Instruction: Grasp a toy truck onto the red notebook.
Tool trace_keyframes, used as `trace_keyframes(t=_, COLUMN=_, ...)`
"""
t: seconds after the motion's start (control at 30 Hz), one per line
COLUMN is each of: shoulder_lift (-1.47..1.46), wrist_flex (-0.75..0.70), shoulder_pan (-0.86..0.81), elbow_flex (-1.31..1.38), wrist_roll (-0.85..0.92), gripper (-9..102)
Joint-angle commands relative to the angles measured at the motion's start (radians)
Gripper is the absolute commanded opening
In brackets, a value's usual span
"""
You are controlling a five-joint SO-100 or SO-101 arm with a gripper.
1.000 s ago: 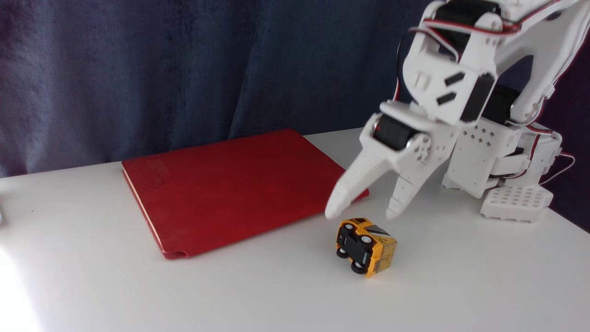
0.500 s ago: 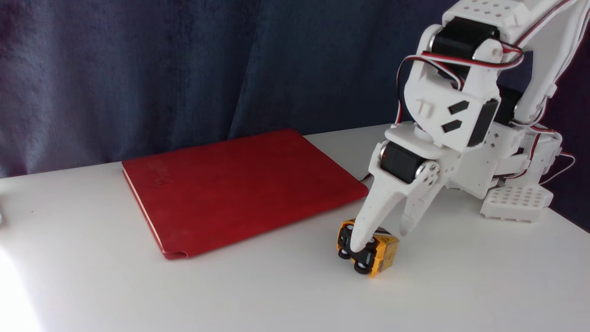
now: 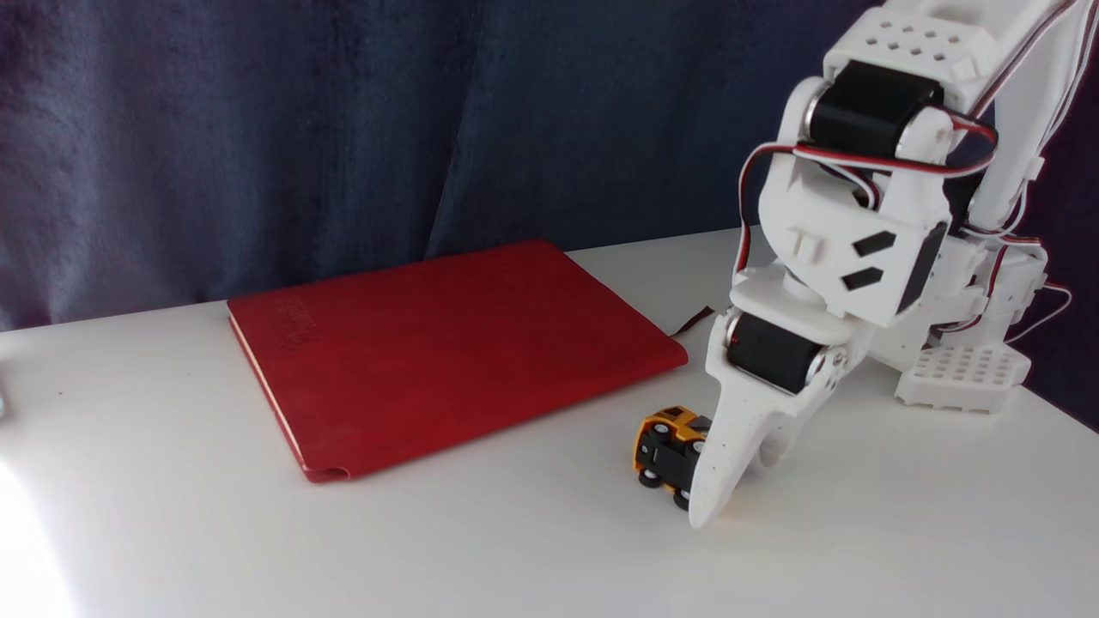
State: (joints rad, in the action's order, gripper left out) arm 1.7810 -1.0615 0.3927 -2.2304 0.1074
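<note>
Your tool (image 3: pixel 730 489) is down on the surface (image 3: pixel 532 549) near its right edge, fingers still well parted around the truck (image 3: pixel 668 448), which lies on its side showing its wheels, just off the notebook's (image 3: pixel 446 352) near right corner. You cannot tell whether the hidden finger touches it. The near finger crosses only the truck's rear end, so closing may pinch a corner and squirt the toy out or spin it. Its tip looks pressed to the surface; pushing lower risks dragging.
</note>
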Motion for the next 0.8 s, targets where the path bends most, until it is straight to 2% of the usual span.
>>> trace_keyframes(t=0.0, shoulder_lift=0.005, wrist_flex=-0.021, shoulder_pan=-0.026, elbow_flex=0.060, wrist_roll=0.037, gripper=33)
trace_keyframes(t=0.57, shoulder_lift=-0.026, wrist_flex=-0.009, shoulder_pan=-0.156, elbow_flex=0.057, wrist_roll=0.156, gripper=30)
trace_keyframes(t=0.63, shoulder_lift=-0.041, wrist_flex=-0.006, shoulder_pan=-0.169, elbow_flex=0.058, wrist_roll=0.164, gripper=25)
trace_keyframes(t=0.7, shoulder_lift=-0.055, wrist_flex=-0.005, shoulder_pan=-0.170, elbow_flex=0.060, wrist_roll=0.169, gripper=16)
trace_keyframes(t=0.77, shoulder_lift=-0.057, wrist_flex=-0.005, shoulder_pan=-0.170, elbow_flex=0.058, wrist_roll=0.170, gripper=14)
